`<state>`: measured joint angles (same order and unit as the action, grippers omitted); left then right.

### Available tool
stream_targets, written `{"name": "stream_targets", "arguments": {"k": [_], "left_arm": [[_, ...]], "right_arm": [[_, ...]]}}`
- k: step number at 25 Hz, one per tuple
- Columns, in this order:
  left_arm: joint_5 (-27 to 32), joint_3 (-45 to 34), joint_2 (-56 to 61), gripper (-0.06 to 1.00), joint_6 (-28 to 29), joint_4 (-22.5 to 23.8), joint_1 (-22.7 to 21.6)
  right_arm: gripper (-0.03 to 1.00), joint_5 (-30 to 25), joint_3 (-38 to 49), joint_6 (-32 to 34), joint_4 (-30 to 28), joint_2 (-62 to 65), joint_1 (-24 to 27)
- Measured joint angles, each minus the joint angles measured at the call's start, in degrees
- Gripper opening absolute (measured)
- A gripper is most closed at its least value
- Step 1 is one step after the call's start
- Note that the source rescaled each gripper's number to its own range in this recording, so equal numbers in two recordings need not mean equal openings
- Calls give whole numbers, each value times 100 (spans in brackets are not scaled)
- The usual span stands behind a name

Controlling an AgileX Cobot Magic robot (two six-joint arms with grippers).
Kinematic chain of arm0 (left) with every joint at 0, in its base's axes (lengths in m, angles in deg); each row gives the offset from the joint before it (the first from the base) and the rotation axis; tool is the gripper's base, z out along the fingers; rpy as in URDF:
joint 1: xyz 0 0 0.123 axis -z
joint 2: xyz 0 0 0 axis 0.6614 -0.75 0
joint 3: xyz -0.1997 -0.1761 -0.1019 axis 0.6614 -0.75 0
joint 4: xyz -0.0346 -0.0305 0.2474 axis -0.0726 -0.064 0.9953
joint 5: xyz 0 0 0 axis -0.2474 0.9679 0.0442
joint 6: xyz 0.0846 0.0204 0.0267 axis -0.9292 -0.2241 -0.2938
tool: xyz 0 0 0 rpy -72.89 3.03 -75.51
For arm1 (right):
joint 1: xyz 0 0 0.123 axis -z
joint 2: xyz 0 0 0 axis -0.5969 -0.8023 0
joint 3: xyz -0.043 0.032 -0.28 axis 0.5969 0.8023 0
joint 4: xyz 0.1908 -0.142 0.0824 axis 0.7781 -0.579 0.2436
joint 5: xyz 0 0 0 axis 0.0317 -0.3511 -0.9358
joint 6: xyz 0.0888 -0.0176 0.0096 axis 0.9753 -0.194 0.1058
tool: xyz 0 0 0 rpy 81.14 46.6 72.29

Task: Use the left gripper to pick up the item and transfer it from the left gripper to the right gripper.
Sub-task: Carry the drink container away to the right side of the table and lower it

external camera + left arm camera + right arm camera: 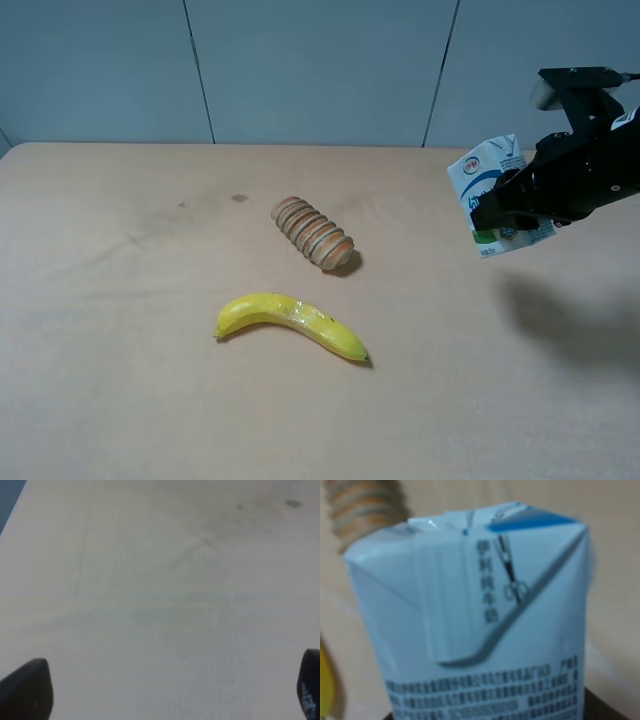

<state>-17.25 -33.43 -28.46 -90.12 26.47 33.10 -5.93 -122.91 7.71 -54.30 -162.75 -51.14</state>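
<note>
The white-and-blue milk carton (487,178) hangs in the air above the table's right side, tilted, held by my right gripper (508,207), which is shut on its lower half. The grey knob (543,93) sits on top of that arm. In the right wrist view the carton (485,630) fills the frame, gable top up, and the fingers are hidden behind it. My left gripper (167,700) does not show in the exterior view. In the left wrist view its two black fingertips (25,690) stand wide apart, open and empty, over bare table.
A ribbed tan wooden cylinder (314,234) lies at the table's middle, with a yellow banana (290,322) in front of it. Both also show at the edge of the right wrist view, cylinder (360,505) and banana (325,685). A grey wall runs behind the table.
</note>
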Motion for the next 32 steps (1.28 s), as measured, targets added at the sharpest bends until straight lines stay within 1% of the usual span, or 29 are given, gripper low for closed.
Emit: {"name": "stream_targets", "arguments": {"k": [7, 10, 14, 17, 25, 32], "left_arm": [[0, 0, 0, 97, 0, 0, 0], [0, 0, 0, 97, 0, 0, 0], [0, 0, 0, 97, 0, 0, 0], [0, 0, 0, 97, 0, 0, 0], [0, 0, 0, 97, 0, 0, 0], [0, 0, 0, 97, 0, -7, 0]], "right_arm": [[0, -694, -1043, 482, -585, -1246, 77], [0, -908, -1464, 803, -959, -1795, 77], [0, -955, -1901, 1189, -1376, -2361, 81], [0, -938, -2047, 1347, -1508, -2668, 81], [0, -842, -2065, 1440, -1579, -3346, 88], [1, -773, -2065, 1513, -1599, -3367, 88]]}}
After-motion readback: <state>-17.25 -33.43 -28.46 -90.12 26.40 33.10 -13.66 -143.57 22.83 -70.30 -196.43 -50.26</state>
